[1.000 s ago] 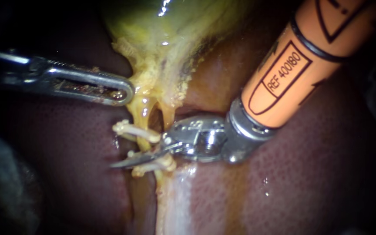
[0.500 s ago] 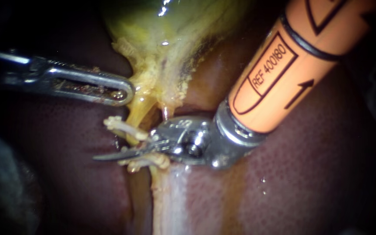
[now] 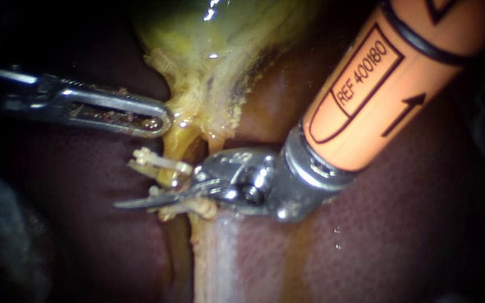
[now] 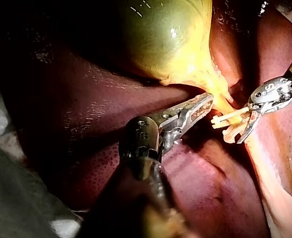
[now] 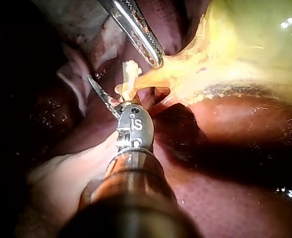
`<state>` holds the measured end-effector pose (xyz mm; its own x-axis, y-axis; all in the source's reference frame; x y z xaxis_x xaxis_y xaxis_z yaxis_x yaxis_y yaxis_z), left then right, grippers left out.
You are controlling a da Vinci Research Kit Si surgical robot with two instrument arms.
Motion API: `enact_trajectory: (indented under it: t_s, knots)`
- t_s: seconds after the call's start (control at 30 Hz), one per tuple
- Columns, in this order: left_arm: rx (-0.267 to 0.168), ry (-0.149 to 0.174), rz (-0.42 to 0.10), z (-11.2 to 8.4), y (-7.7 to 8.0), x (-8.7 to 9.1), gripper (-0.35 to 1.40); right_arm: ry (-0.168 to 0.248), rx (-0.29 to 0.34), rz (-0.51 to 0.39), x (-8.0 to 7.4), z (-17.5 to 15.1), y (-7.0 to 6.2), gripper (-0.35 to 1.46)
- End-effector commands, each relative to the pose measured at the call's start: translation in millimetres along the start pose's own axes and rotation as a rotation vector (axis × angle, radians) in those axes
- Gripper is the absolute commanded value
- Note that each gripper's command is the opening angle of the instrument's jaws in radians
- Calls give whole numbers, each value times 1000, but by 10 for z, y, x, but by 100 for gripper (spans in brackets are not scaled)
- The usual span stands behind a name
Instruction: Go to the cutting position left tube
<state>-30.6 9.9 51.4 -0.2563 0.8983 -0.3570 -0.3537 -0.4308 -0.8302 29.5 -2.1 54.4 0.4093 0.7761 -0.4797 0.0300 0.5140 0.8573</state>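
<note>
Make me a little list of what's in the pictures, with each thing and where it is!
gallbladder: greenish yellow, at the top of the endoscope view
liver: dark red, all around
tube: yellow, runs down from the gallbladder
clips: two pale ones on the tube, upper clip and lower clip
left instrument: tip at the gallbladder's yellow edge
right instrument: orange shaft, thin tip across the tube between the clips

Yellow-green gallbladder (image 3: 220,39) rests on dark liver (image 3: 399,224).
</note>
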Motion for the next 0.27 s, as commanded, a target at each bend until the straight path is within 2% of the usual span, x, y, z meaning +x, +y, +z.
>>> enact_trajectory:
  t_s: [0.03,0.27]
  knots:
    - [0,0,0,0,0,0,-35,0,-1,0,-1,0,0,143]
    - [0,0,0,1,0,0,-35,0,-1,-1,-1,1,0,143]
